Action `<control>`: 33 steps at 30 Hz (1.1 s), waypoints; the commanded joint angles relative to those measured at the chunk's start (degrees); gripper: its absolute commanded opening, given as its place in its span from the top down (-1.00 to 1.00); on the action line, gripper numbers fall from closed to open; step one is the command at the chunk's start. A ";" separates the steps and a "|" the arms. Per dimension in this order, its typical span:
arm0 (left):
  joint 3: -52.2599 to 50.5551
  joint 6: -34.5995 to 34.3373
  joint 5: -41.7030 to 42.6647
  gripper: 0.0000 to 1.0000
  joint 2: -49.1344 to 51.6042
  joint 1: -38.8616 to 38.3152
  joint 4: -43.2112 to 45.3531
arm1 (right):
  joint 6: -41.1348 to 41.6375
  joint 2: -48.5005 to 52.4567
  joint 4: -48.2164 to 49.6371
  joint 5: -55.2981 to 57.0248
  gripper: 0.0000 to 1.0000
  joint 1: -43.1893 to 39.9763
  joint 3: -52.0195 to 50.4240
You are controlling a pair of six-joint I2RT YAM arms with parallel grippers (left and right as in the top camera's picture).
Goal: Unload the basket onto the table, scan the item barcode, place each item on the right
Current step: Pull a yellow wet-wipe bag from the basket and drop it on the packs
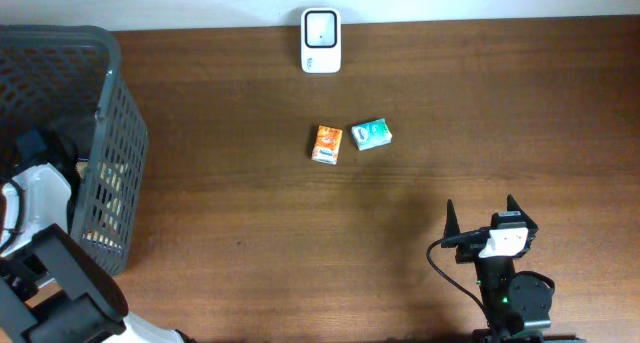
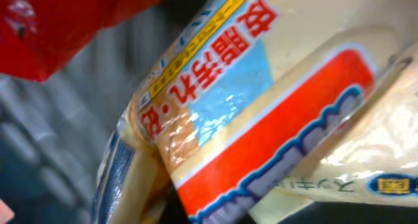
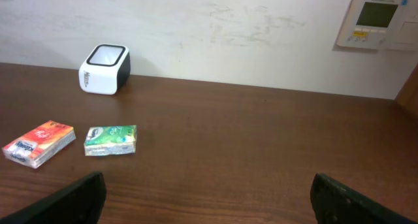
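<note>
The counter (image 1: 400,103) carries a grey basket (image 1: 125,133) at its left, and the left arm (image 1: 40,198) reaches down inside — the pick-up step, I judge. The left end effector is hidden; wide or narrow, I cannot tell. The right end effector (image 1: 481,208) stands wide, empty. A cream packet (image 2: 261,119), in the basket, fills the left wrist view. Next: secure it, then lay it on the counter near the white scanner (image 1: 321,40).
</note>
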 commanded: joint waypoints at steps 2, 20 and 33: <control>14.80 -0.17 7.21 1.00 -2.64 0.48 -10.38 | 0.31 -0.37 -0.20 0.09 -0.97 -0.31 -0.50; 37.77 9.75 26.32 1.00 -18.14 -37.77 -15.76 | 0.31 -0.37 -0.20 0.09 -0.97 -0.31 -0.50; 37.77 -6.73 6.01 1.00 22.64 -48.96 -16.37 | 0.31 -0.37 -0.20 0.09 -0.97 -0.31 -0.50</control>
